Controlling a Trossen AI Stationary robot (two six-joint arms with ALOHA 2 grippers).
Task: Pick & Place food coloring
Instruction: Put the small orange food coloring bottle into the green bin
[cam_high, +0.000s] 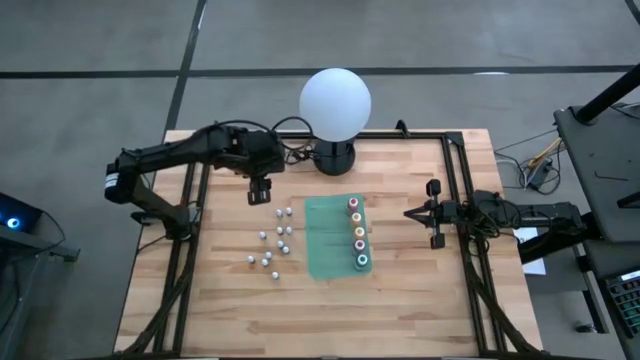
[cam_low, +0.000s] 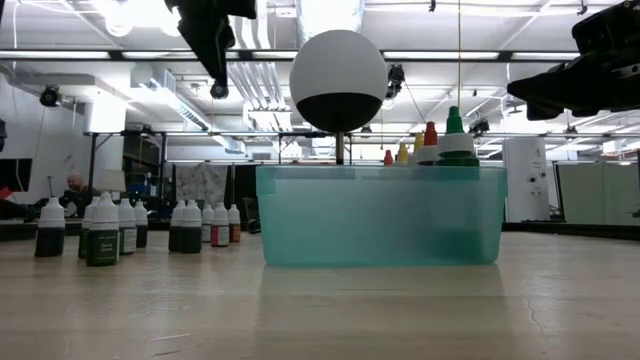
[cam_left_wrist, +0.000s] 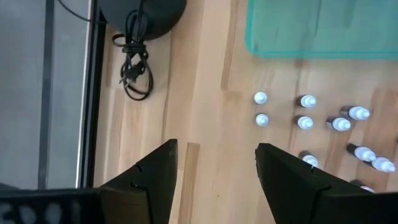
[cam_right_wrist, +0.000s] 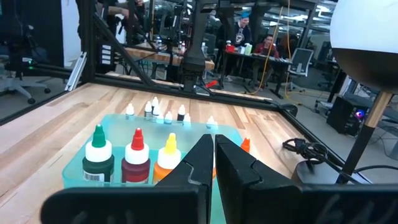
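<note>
Above the loose bottles (cam_high: 274, 243) on the table (cam_high: 230, 300), the left hand (cam_high: 259, 193) is held part open and empty; descent onto one bottle is judged next, right hand (cam_high: 432, 213) parked shut.

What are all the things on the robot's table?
Bottles in tray: five, pink, yellow, orange, red and green tops, one row along the tray's right side.
Loose bottles: about ten, white caps, standing left of the tray.
Tray: one, see-through green, table middle.
Globe lamp: one, white on black base, far edge.
Coiled cable: one, black, beside the lamp base.
Left gripper: jaws open, above the loose bottles.
Right gripper: jaws shut, right of the tray.
</note>
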